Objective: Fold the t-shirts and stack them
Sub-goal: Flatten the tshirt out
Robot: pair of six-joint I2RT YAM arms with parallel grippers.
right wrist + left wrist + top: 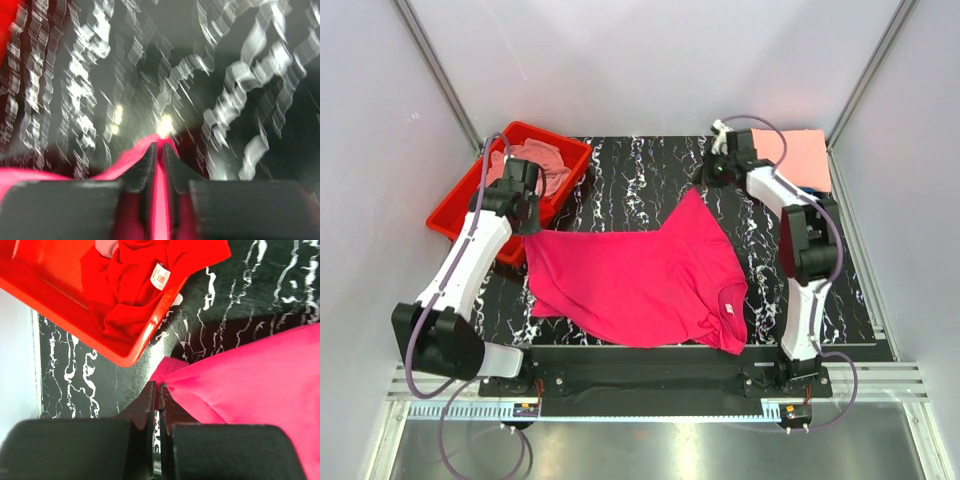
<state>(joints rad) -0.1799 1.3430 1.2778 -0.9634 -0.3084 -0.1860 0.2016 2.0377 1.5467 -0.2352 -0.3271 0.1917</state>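
Jaws on both arms pinch narrowly on edges of the pink t-shirt [640, 285], spread unfolded mid-counter [630, 175]; a peach t-shirt [798, 155] lies folded upper right, other t-shirts [548, 165] fill the red tray [560, 138] upper left, so folding appears barely begun.

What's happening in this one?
Both arms are handling the pink t-shirt, which lies spread on the table. The left gripper is shut on its corner beside the red tray; the right gripper pinches its far tip. More shirts sit crumpled in the tray, and a folded peach shirt lies at the far right corner.
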